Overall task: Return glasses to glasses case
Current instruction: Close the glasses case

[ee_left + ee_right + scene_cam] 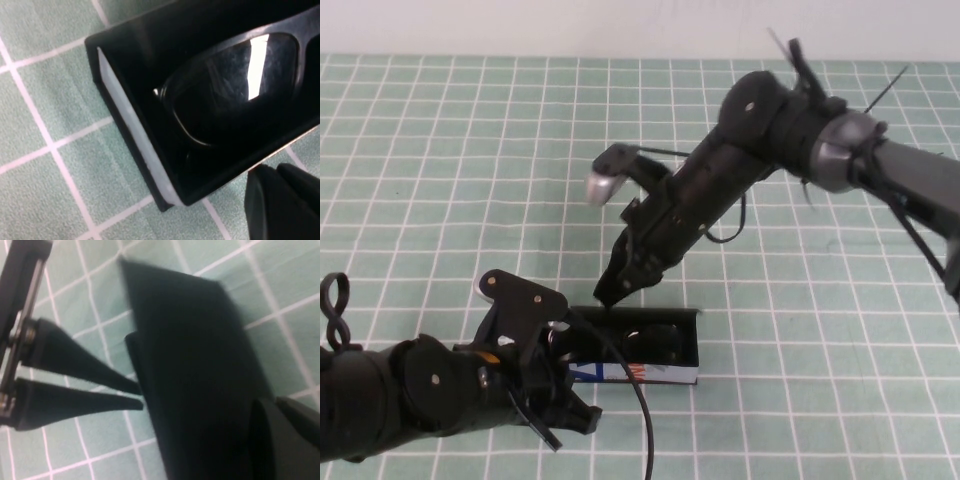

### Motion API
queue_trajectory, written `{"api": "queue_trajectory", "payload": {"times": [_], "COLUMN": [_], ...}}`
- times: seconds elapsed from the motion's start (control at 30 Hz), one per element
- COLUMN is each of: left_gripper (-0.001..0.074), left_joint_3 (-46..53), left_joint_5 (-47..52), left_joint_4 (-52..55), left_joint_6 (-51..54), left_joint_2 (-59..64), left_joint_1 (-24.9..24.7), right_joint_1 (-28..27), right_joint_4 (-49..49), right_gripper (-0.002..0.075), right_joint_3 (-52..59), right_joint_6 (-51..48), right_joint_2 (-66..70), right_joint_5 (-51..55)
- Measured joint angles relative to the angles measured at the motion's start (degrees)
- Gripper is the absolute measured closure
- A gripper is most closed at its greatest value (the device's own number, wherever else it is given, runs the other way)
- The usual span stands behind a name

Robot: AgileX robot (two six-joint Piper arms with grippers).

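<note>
The glasses case (650, 374) lies open near the table's front, its white printed edge facing me. The black glasses (655, 340) lie inside it; one dark lens (235, 95) shows in the left wrist view within the case's walls (130, 130). My right gripper (611, 293) points down at the case's rear left edge, fingers together, beside the black flap lid (195, 365). I cannot tell whether it pinches the flap. My left gripper (570, 405) sits at the case's front left corner, its fingers (280, 205) together and holding nothing; it also shows in the right wrist view (141, 395).
The table is a green mat with a white grid (440, 170). A black cable (638, 400) from the left arm crosses in front of the case. The right arm (770, 130) reaches in from the back right.
</note>
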Motion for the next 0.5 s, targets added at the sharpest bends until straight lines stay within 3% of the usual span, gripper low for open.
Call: {"api": "queue_trajectory", "payload": {"times": [0.5], "left_gripper": [0.0737], "left_joint_3": [0.0], "left_joint_5": [3.24], "left_joint_4": [0.0], "left_joint_6": [2.07], "left_joint_2": [-0.39], "left_joint_1": [0.0], "right_joint_1": [2.91], "right_joint_4": [-4.19], "right_gripper": [0.0737], "right_joint_3": [0.03], "right_joint_6": [5.4], "right_joint_2": [1.24], "right_joint_5": [0.25]}}
